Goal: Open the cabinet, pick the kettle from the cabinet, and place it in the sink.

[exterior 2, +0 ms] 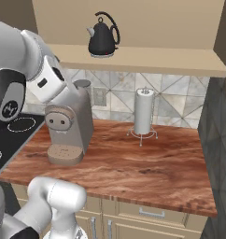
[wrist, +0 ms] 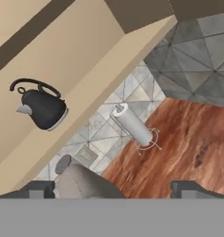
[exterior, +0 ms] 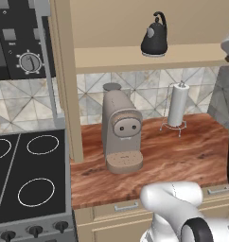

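Reddish wood counter (exterior 2: pixel 147 163) runs across the lower half of both base views, with tiled backsplash behind and the cabinet (exterior: pixel 135 59) opened above it; its tan shelf crosses the upper part of each frame.

Progress, judged from how things lie:
- Cabinet interior is exposed and the shelf is fully visible, so step one looks done. The beige vertical panel at left centre of the left base view may be the swung-out door; cannot confirm.
- Kettle (exterior: pixel 154 38) not yet picked. It stands upright on the shelf, upper right of centre in the left base view, upper left of centre in the right base view (exterior 2: pixel 103 38), and middle left in the hand view (wrist: pixel 43 107), which is rolled.
- Placing in the sink is still to do; pick, carry and place all remain.

Gripper (wrist: pixel 111 189): fingertips rise at the bottom edge of the hand view, jaws spread wide apart, nothing between them. It is well apart from the kettle, and the camera is looking towards it.

Containers:
- Cabinet shelf holds the kettle, with nothing else seen on the visible stretch.
- Counter carries a coffee machine (exterior: pixel 120 132) at left and a paper towel roll (exterior 2: pixel 144 115) on a wire stand near the backsplash. The two stand apart.
- Stovetop (exterior: pixel 29 175) at lower left of the left base view, rings bare.
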